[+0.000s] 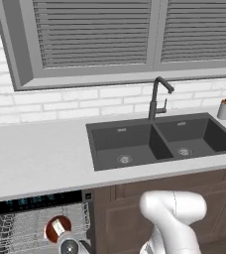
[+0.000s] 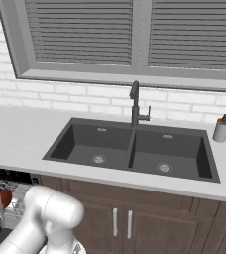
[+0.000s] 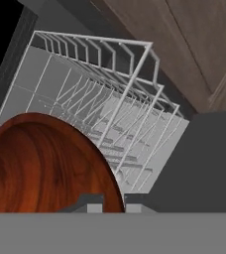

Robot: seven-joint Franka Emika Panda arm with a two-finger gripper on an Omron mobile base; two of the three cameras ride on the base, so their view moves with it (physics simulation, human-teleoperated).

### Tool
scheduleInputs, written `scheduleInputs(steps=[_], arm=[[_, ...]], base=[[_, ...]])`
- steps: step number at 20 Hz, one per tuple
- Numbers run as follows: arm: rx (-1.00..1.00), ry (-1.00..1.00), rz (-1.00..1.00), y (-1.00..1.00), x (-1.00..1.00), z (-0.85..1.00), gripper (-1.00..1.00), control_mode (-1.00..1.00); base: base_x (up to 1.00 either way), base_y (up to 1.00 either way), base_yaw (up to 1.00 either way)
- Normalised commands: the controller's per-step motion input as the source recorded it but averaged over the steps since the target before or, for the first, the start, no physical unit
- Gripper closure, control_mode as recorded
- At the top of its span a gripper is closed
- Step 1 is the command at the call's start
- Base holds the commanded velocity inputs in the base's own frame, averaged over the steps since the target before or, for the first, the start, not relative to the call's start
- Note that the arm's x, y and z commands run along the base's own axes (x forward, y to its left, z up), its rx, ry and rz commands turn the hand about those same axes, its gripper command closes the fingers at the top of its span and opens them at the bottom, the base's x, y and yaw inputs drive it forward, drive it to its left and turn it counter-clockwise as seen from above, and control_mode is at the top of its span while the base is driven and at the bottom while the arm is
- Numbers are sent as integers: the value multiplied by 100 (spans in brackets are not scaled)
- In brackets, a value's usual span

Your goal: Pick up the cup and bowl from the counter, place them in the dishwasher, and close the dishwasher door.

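My gripper (image 3: 111, 203) is shut on the rim of the reddish-brown bowl (image 3: 40, 163), which hangs just above the grey wire rack (image 3: 115, 109) of the open dishwasher (image 1: 35, 201). In the left base view the bowl (image 1: 57, 229) sits under the black control strip, with my gripper (image 1: 60, 233) on it. From the right base view the bowl (image 2: 5, 198) peeks out at the far left beside the arm. The dark grey dishwasher door (image 3: 204, 163) lies open beside the rack. The cup is out of view. The light counter (image 1: 35, 154) runs above the dishwasher.
A dark double sink (image 1: 154, 141) with a black faucet (image 1: 157, 99) is set into the counter. A white soap dispenser (image 1: 225, 107) stands at the back right. Brown cabinet doors (image 2: 135, 218) flank the dishwasher on the right.
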Motion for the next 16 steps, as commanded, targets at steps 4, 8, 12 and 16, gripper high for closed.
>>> scheduleInputs(steps=[4, 8, 12, 16], arm=[[0, 0, 0, 0, 64, -12, 100, -100], [0, 0, 1, 0, 55, -19, 100, -100], [0, 0, 1, 0, 56, -38, 100, -100], [0, 0, 0, 0, 53, -37, 100, -100]], base=[[0, 0, 0], [0, 0, 0], [0, 0, 0], [0, 0, 0]])
